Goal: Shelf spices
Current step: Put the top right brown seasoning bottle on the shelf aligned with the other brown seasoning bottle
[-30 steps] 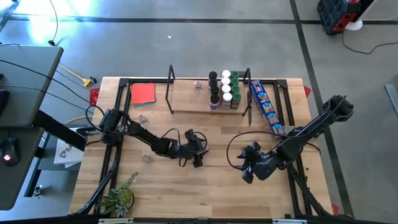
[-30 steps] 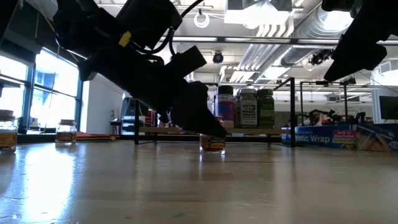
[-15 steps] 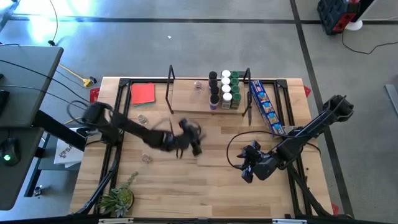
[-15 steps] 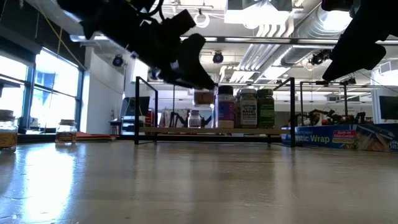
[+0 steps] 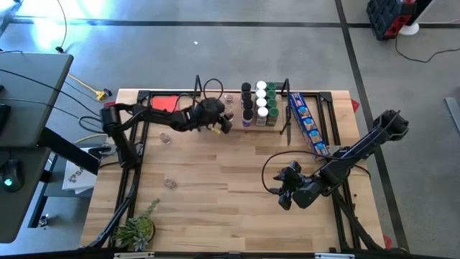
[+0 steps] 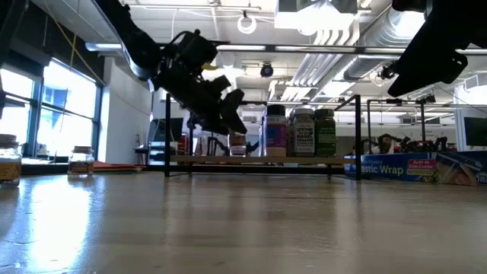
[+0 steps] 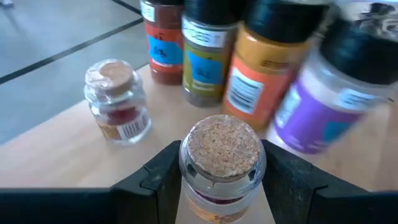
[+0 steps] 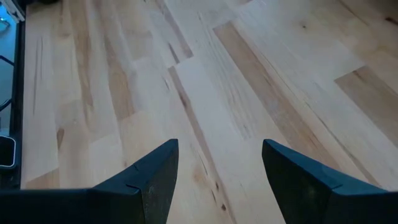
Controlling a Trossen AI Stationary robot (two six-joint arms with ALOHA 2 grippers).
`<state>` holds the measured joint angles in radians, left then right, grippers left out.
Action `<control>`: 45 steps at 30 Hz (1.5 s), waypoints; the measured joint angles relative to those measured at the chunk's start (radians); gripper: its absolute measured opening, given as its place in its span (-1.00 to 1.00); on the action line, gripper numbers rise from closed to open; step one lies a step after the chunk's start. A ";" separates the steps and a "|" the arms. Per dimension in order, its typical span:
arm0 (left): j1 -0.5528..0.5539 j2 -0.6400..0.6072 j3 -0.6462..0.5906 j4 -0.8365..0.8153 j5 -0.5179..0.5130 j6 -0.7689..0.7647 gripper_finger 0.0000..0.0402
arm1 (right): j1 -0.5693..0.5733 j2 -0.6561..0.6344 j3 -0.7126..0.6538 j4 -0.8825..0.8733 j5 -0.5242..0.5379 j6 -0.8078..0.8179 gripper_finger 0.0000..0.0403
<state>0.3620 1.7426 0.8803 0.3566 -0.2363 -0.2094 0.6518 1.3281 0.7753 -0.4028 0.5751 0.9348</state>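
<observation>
A grey concrete floor [image 5: 215, 50] crossed by dark tape lines surrounds the table [image 5: 215, 201], with glare at one corner. A grey desk [image 5: 29, 79] with cables stands beside it, and a red-and-black case [image 5: 392, 18] lies farther off. Tall bright windows [image 6: 53, 114] line one side of the room; silver ducts [image 6: 358, 46] and ceiling lamps [image 6: 312, 15] run overhead.

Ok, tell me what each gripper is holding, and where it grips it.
The left gripper holds a cork-topped jar by its glass sides, over the shelf. The right gripper is open and holds nothing.
</observation>
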 joint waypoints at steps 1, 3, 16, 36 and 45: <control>0.013 0.013 0.000 0.022 0.011 0.002 -0.14 | 0.000 0.000 0.000 0.000 -0.001 0.001 0.13; 0.034 0.036 0.000 0.069 0.041 0.003 -0.11 | 0.000 0.000 0.000 0.000 -0.002 0.003 0.13; 0.052 0.049 0.001 0.113 0.017 0.063 0.12 | 0.000 0.000 0.000 -0.004 -0.007 0.003 0.13; -0.092 -0.012 0.000 -0.135 -0.109 0.233 -0.71 | 0.001 0.001 0.000 -0.003 0.000 0.007 0.13; -0.025 0.048 0.000 -0.043 -0.057 0.274 -0.99 | 0.001 0.001 0.000 -0.004 0.001 0.007 0.13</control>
<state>0.3369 1.7908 0.8806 0.3132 -0.2932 0.0651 0.6525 1.3289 0.7753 -0.4072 0.5758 0.9421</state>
